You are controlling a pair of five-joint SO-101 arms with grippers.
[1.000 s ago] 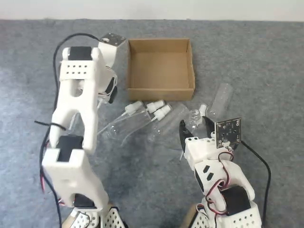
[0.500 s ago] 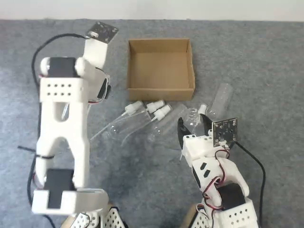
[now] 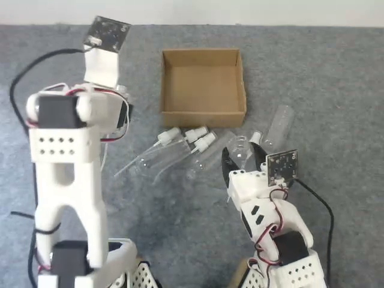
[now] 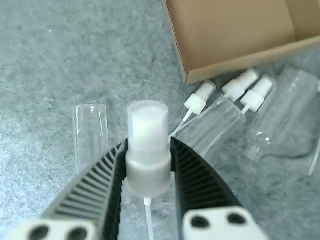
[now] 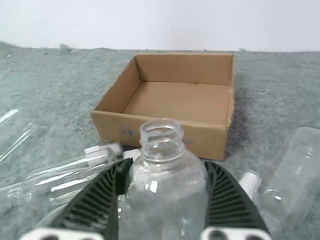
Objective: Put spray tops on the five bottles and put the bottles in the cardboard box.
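My left gripper (image 4: 147, 150) is shut on a white spray top (image 4: 146, 125), held above the carpet with its thin dip tube hanging down. My right gripper (image 5: 165, 172) is shut on a clear bottle (image 5: 161, 145), held upright with its neck uncapped. From above, this gripper (image 3: 242, 157) and its bottle (image 3: 239, 144) sit just in front of the cardboard box (image 3: 203, 111), which holds nothing. Three capped spray tops (image 3: 197, 134) rest loose among lying bottles (image 3: 161, 156) on the carpet between the arms. One more clear bottle (image 4: 91, 132) lies under the left gripper.
Another clear bottle (image 3: 279, 126) lies at the box's front right corner. The left arm (image 3: 63, 150) stands tall over the left side of the grey carpet. Open carpet stretches to the right of the box and along the front middle.
The left arm has risen and swung back and to the left, carrying the spray top. The right gripper with its bottle has edged slightly left.
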